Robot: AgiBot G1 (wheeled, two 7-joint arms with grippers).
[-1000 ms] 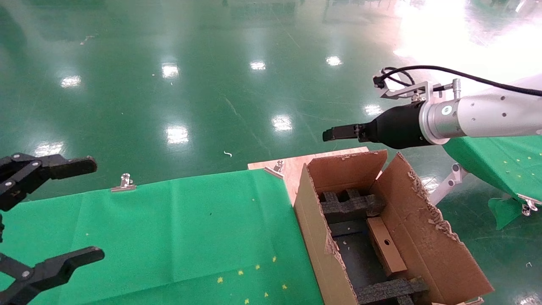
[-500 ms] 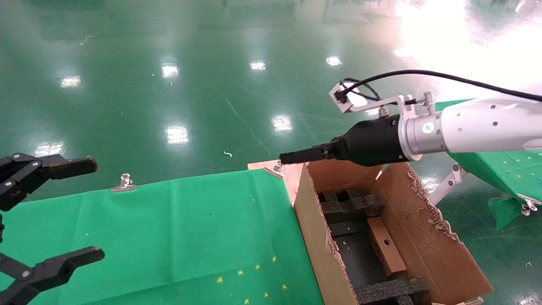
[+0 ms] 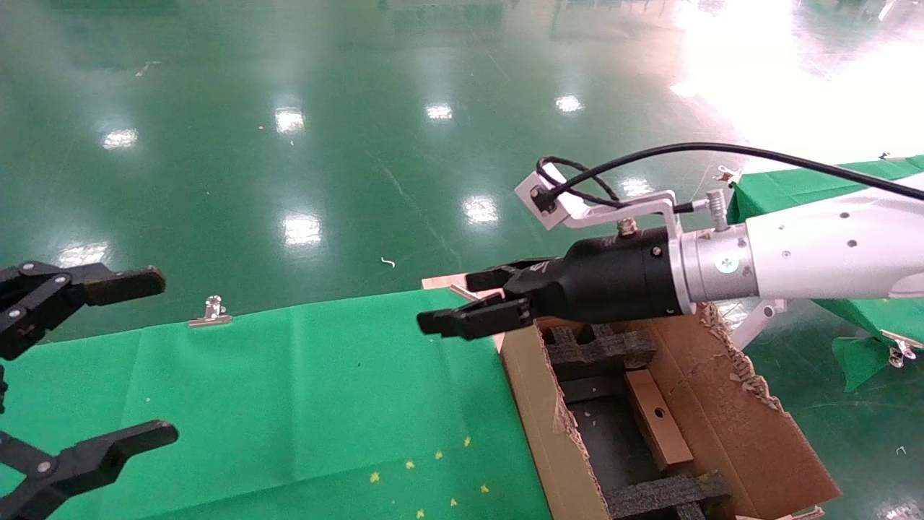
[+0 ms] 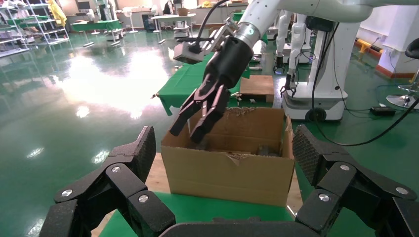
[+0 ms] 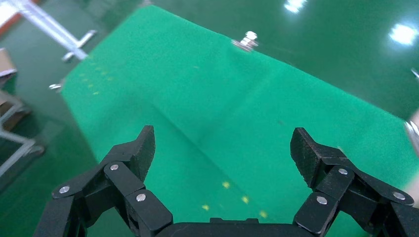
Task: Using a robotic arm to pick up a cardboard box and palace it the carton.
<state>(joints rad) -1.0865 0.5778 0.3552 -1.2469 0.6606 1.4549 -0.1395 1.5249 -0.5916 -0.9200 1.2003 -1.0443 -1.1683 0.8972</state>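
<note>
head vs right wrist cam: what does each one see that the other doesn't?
Head only: the carton with black foam inserts and the small cardboard box lying inside it, the right arm, and the left gripper open at the table's left end.

Right wrist only: a close look between the right gripper's own open fingers, down onto bare cloth.

Both: the green cloth, its yellow marks, and a metal clip on its edge.
</note>
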